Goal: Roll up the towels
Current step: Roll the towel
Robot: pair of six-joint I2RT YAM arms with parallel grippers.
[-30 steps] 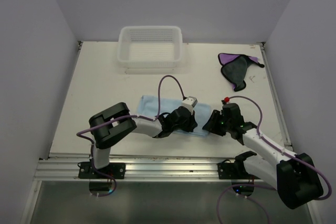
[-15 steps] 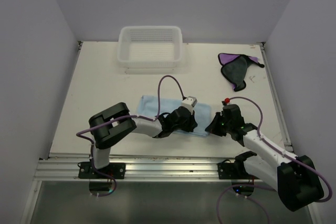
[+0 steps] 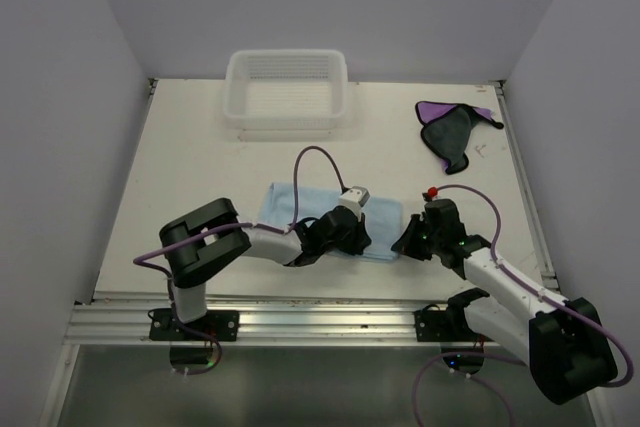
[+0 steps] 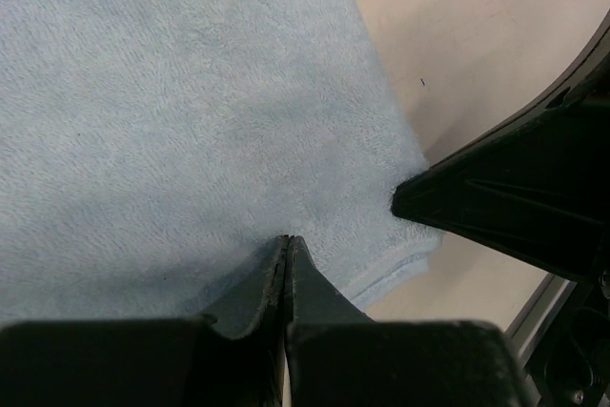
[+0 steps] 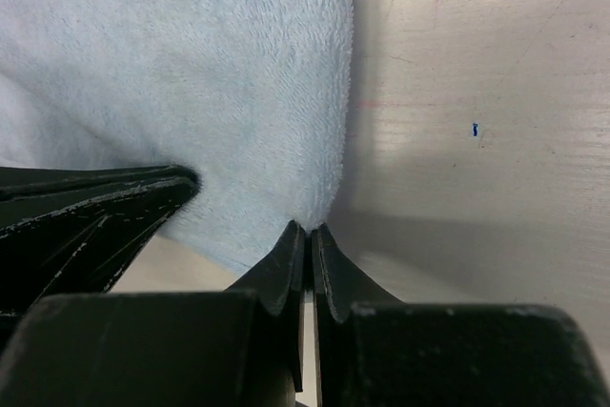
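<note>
Top view. Shows the left gripper and the right gripper both down at the near right corner of the light blue towel, tips pointed toward each other, close but apart. Finds that towel flat on the table, spreading left of and beyond the left gripper, with part of its right half hidden under that wrist. Cannot make out either pair of jaws from here: black on black and too small. Places the purple towel, crumpled with its dark side mostly up, well beyond the right gripper and off to its right. Places the white basket well beyond the left gripper, at the far edge.

Left wrist view. Shows the fingers pressed together with only a hairline between them, tips set on the blue pile just inside the towel's near edge. Cannot tell whether any cloth is caught in that hairline. Shows towel filling everything ahead and to the left. Just right of the tips, shows the towel's corner met by a black finger of the right gripper, most of it cut off by the frame.

Right wrist view. Shows the jaws closed to a thin slit, with the towel's edge tapering straight into the tips and nipped there. Shows towel ahead and to the left, tabletop ahead and to the right. At the left, shows a black finger of the left gripper over the cloth, cut off at the frame edge.
</note>
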